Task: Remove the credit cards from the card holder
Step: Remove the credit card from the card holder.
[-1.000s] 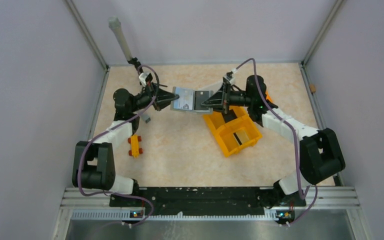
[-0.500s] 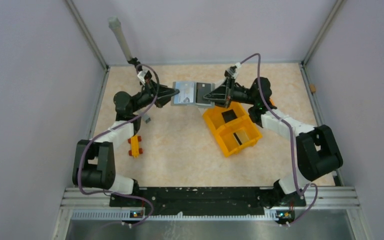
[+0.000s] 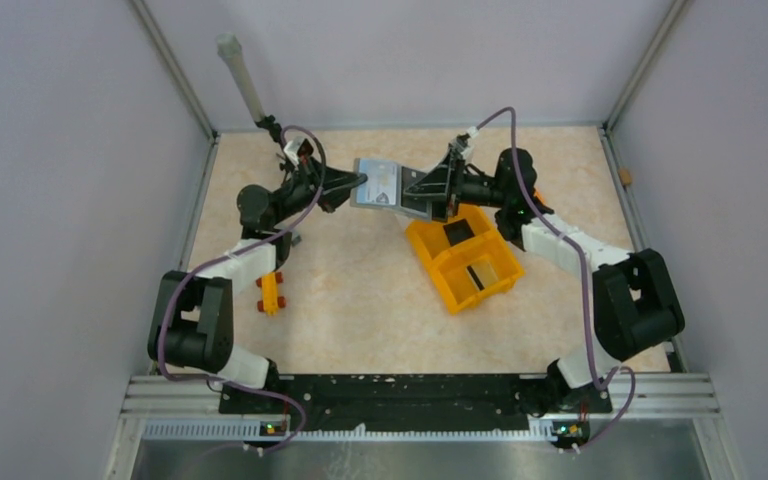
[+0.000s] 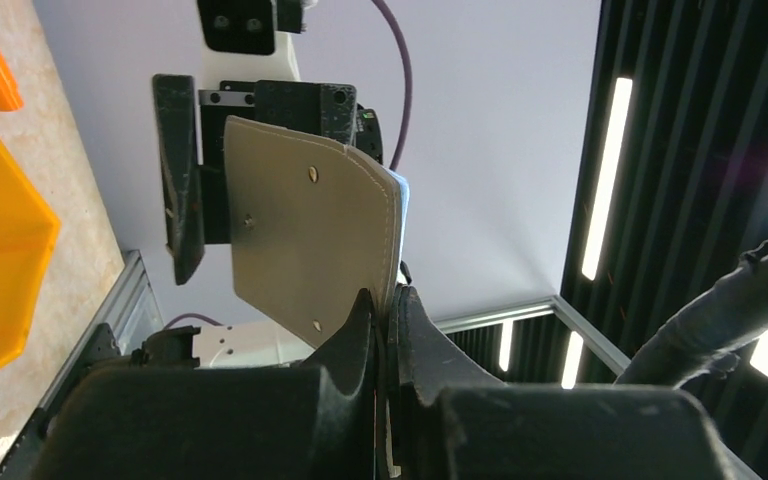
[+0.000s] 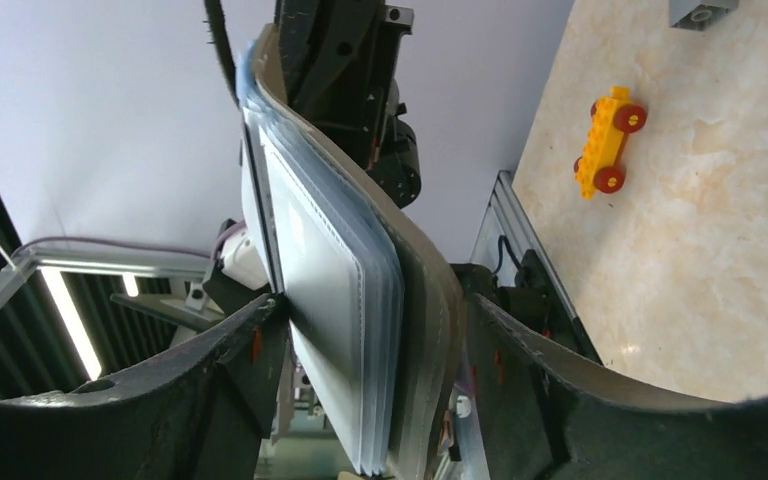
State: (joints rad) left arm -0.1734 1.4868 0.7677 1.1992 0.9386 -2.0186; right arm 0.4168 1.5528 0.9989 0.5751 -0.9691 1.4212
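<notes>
Beige marbled table (image 3: 360,310), grey walls all round. Holder (image 3: 388,186) is off the table at upper centre of the top view, spread open between both arms. Left gripper (image 3: 361,183) is clamped tight on its left edge. Right gripper (image 3: 418,197) has jaws parted, straddling the right edge without pinching it. Pale cards (image 5: 330,300) sit in the slots. Orange bin (image 3: 465,262) lies just below, right of centre.

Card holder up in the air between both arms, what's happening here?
The left gripper pinches one edge of the open card holder, holding it above the table. The right gripper is at the opposite side, jaws apart around that panel, not clamping it. Pale credit cards sit in the slots; neither gripper has one out. The orange bin stands by the right arm.
</notes>
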